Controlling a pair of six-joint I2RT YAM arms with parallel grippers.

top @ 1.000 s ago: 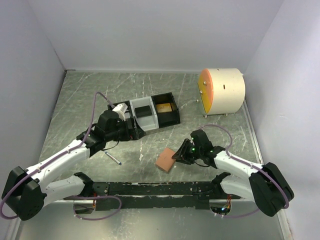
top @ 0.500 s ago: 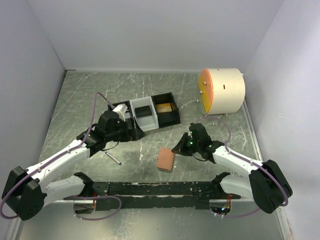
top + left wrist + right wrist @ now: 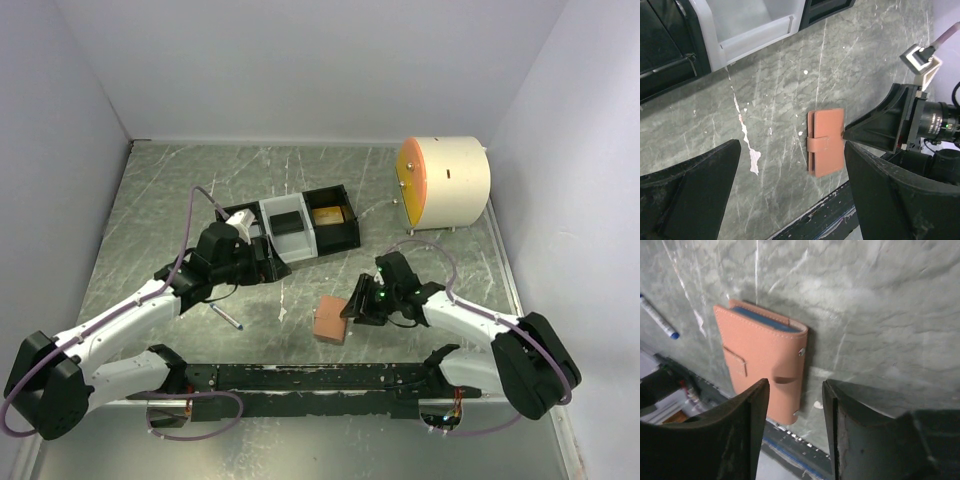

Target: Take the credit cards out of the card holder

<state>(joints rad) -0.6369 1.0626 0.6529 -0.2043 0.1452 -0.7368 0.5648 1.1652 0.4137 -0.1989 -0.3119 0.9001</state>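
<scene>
My right gripper (image 3: 351, 308) hangs low with its jaws about half open and nothing between them, just beside the small salmon-pink leather-like folding card holder (image 3: 331, 319). The holder lies shut and flat on the grey marbled counter (image 3: 170, 200), near the front rail and between my two arms. My left gripper (image 3: 268, 264) is wide open and likewise empty, up by the black-and-grey three-compartment tray (image 3: 352, 232), apart from the holder. The credit cards are hidden inside; from my right wrist I see only a pale blue-grey lining along the open edge. I judge the holder light and soft-skinned, likely to slide on this smooth counter if pushed from one side, and too flat to pinch from above without tipping an edge up. The short closing tab (image 3: 737, 360) across the front looks like the place to start. One gripper should pin the folded spine side while the other lifts the tab and peels the flap back. The cards themselves should be stiff, thin and slick, best taken by an exposed edge.
</scene>
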